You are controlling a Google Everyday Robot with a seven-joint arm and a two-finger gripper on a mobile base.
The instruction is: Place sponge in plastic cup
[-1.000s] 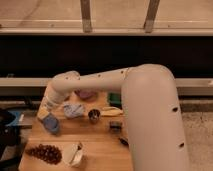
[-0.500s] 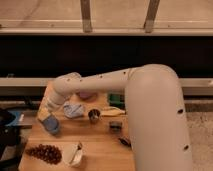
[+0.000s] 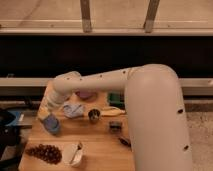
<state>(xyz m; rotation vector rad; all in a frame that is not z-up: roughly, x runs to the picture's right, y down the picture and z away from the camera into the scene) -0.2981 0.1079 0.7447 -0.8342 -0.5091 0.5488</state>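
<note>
My gripper (image 3: 46,114) is at the left end of the wooden table (image 3: 100,145), at the tip of the long white arm that reaches in from the right. Directly under it, some way down, is a blue shape (image 3: 51,125). It has the colour of the sponge and of the plastic cup, but I cannot tell the two apart there, nor which lies on which. The gripper hides the shape's upper left part.
A blue-grey cloth (image 3: 73,109) lies right of the gripper, then a small metal cup (image 3: 93,115) and a banana (image 3: 113,111). A purple bowl (image 3: 86,94) and a green item (image 3: 117,98) sit at the back. Grapes (image 3: 44,152) and a white mug (image 3: 74,153) are at the front.
The gripper has hardly moved. Nothing else on the table has moved.
</note>
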